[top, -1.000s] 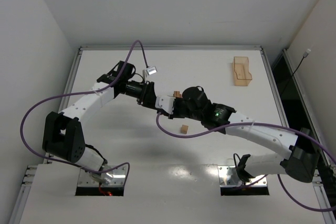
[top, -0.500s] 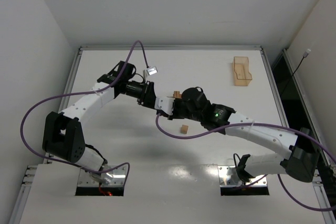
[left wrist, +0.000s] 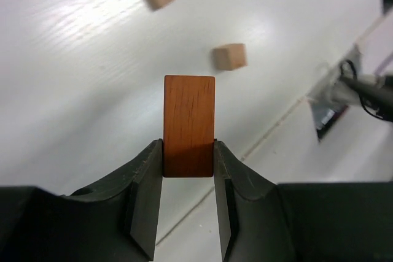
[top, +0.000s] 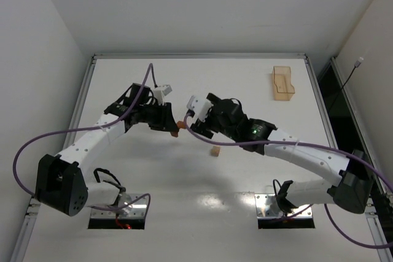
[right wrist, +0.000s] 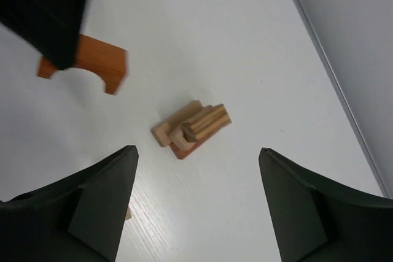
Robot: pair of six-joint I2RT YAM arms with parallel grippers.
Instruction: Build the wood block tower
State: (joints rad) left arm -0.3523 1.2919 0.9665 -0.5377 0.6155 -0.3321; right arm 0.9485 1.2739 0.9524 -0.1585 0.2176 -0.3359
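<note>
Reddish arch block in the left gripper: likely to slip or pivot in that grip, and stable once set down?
The arch block looks like rigid, smooth wood, so it should not flex. The left gripper pinches only one end, so it might pivot if bumped. Its two flat feet, seen from the right wrist, suggest it would stand steadily.

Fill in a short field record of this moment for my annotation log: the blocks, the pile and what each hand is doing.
left hand: shut on the reddish-brown wooden arch block, held beside the pile, not on it
right hand: open, holding nothing, above the pile
pile of tan and reddish-brown wooden blocks: low, a few pieces, on the white table
loose tan wooden cube: alone on the table, apart from the pile
translucent tan open tray: far right of the table, away from both hands
</note>
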